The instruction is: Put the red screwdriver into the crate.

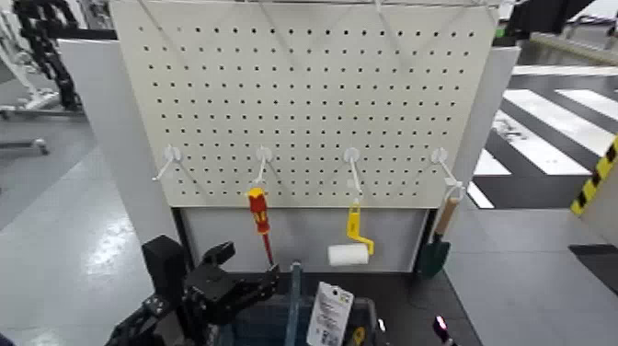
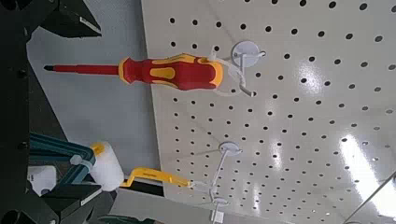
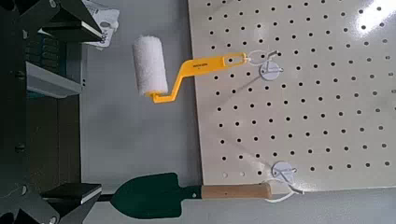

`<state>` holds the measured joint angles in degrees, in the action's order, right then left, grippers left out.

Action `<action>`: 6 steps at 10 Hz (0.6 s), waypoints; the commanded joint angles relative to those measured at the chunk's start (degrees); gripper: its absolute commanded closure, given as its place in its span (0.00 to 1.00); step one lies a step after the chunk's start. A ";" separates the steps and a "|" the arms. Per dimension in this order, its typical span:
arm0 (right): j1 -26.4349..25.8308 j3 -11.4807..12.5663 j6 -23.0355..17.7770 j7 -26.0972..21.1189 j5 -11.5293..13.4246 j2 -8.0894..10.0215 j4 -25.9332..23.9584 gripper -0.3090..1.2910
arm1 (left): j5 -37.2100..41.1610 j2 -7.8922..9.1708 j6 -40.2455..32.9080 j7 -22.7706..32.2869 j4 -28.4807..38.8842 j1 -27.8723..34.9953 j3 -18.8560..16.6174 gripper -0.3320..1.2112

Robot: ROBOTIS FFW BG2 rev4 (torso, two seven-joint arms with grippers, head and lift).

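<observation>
The red screwdriver (image 1: 260,219) hangs tip down from the second hook of the white pegboard (image 1: 313,92). The left wrist view shows its red and yellow handle (image 2: 173,71) and thin shaft in full. My left gripper (image 1: 246,266) is low in front of the board, below and a little left of the screwdriver's tip. It is open and holds nothing; in the left wrist view (image 2: 89,112) its fingers stand wide apart. The crate (image 1: 276,322) sits under the board with an upright handle bar (image 1: 294,293) and a white tag (image 1: 329,314). My right gripper (image 3: 93,112) is open and empty.
A yellow-handled white paint roller (image 1: 350,249) hangs on the third hook, right of the screwdriver. A wooden-handled dark green trowel (image 1: 438,237) hangs on the fourth hook. The first hook (image 1: 170,158) is bare. Grey floor lies on both sides of the board.
</observation>
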<state>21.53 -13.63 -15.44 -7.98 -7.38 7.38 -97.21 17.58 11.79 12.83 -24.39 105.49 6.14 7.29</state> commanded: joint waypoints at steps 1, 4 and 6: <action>0.00 -0.17 0.23 -0.11 -0.10 0.00 0.00 0.29 | 0.00 -0.10 -0.09 -0.04 -0.02 0.02 0.00 0.29; 0.00 -0.26 0.32 -0.19 -0.18 0.09 0.00 0.29 | 0.00 -0.10 -0.09 -0.39 -0.10 -0.07 -0.35 0.29; 0.00 -0.26 0.32 -0.19 -0.27 0.00 0.00 0.29 | 0.09 -0.02 0.35 -1.71 -0.46 -0.69 -1.32 0.29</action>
<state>21.53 -13.89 -15.12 -8.17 -7.64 7.40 -97.21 17.59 11.71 13.05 -26.11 105.07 5.62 6.31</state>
